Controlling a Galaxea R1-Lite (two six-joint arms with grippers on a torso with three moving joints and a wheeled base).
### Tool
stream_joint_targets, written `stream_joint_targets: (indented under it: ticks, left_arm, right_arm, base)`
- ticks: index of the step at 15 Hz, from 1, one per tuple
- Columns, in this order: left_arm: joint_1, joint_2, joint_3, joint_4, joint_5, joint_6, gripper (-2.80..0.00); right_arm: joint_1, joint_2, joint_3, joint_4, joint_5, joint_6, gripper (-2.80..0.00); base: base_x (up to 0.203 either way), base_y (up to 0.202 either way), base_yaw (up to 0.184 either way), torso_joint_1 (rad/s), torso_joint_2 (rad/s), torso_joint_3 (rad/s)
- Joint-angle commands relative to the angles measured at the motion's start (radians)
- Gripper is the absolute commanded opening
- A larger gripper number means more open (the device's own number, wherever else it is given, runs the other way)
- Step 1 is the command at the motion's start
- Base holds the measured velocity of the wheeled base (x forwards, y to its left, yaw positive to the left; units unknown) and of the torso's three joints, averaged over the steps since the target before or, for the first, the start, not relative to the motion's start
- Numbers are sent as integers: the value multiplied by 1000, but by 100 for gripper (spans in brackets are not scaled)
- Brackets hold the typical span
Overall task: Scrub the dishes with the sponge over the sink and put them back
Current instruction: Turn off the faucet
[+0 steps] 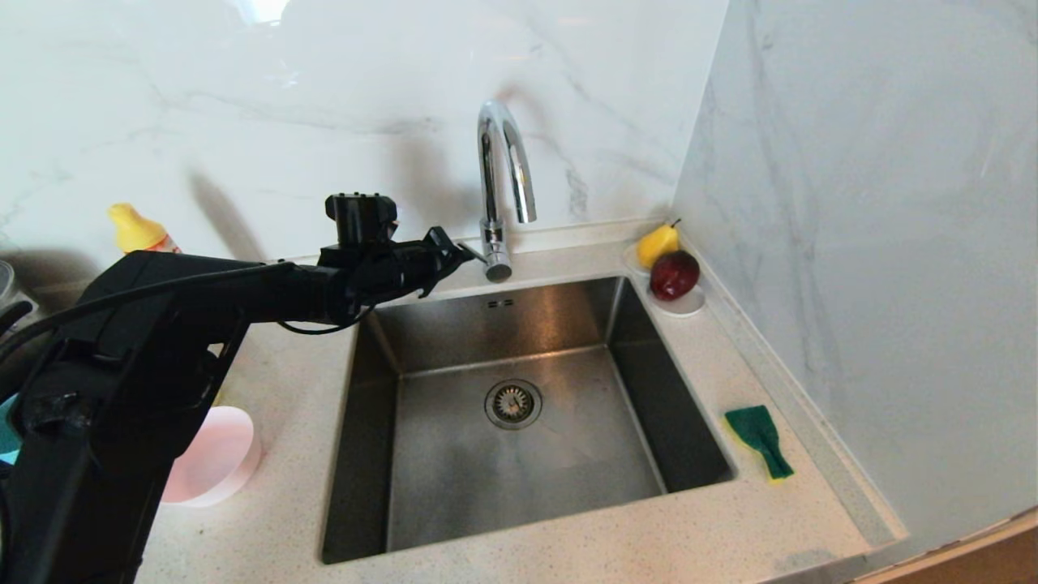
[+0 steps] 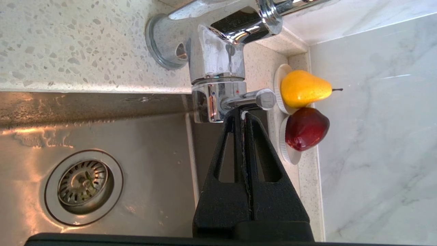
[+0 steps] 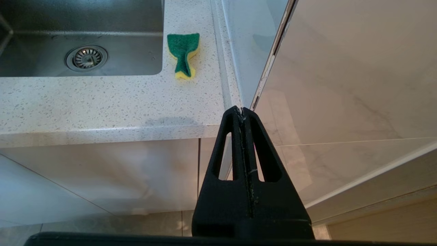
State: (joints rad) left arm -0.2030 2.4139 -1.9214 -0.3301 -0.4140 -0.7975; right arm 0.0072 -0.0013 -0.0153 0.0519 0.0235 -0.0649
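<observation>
**A:** Where did your sponge sit?

**B:** Your small green-faced scouring sponge on yellow foam [image 1: 760,439] lay pinched and twisted on the speckled stone counter [image 1: 697,535], just beside the right rim of the square brushed-steel sink [image 1: 519,454]. The round slotted drain strainer [image 1: 512,403] sat in the middle of the basin floor.

**A:** And the dishes?

**B:** You could see the pale pink round plastic bowl [image 1: 217,456], on the counter left of the sink and half hidden behind your left arm.

**A:** What was that arm doing?

**B:** Your left gripper [image 2: 243,114] had its black tapered fingers pressed together, holding nothing, with their tips touching the short chrome lever [image 2: 252,99] at the base of the arched, polished faucet [image 1: 504,174].

**A:** The other one?

**B:** Your right gripper [image 3: 241,111] hung clenched and empty below the counter edge, before glossy pale cabinet fronts [image 3: 102,177]. A yellow pear [image 1: 657,243] and a dark red apple [image 1: 674,274] rested on two small white saucers [image 1: 685,305] in the marble corner.
</observation>
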Motion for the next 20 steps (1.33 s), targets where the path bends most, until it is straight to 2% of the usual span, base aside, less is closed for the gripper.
stream_joint_targets:
  ticks: [1, 4, 6, 9, 12, 15, 19, 20]
  left_arm:
    - [-1, -37, 21, 13, -4, -5, -280]
    - [-4, -153, 184, 8, -30, 4, -280]
    - [-13, -212, 262, -57, -64, 5, -280]
    - [-31, -165, 242, -87, -64, 7, -280]
    - [-40, -81, 145, -100, -38, 7, -280]
    - [-57, 15, 12, -96, 77, 12, -280]
    - [-60, 45, 4, -102, 114, 42, -280]
    - [-61, 50, 4, -102, 149, 52, -280]
  right_arm:
    - [0, -2, 0, 0, 1, -1, -280]
    - [0, 0, 0, 0, 0, -1, -280]
    - [0, -1, 0, 0, 0, -1, -280]
    - [0, 0, 0, 0, 0, -1, -280]
    - [0, 0, 0, 0, 1, -1, -280]
    - [0, 0, 0, 0, 0, -1, -280]
    - [0, -2, 0, 0, 0, -1, -280]
    - [0, -1, 0, 0, 1, -1, -280]
  base:
    - [0, 0, 0, 0, 0, 0]
    - [0, 0, 0, 0, 0, 0]
    - [0, 0, 0, 0, 0, 0]
    - [0, 0, 0, 0, 0, 0]
    - [0, 0, 0, 0, 0, 0]
    - [0, 0, 0, 0, 0, 0]
    - [0, 0, 0, 0, 0, 0]
    - [0, 0, 0, 0, 0, 0]
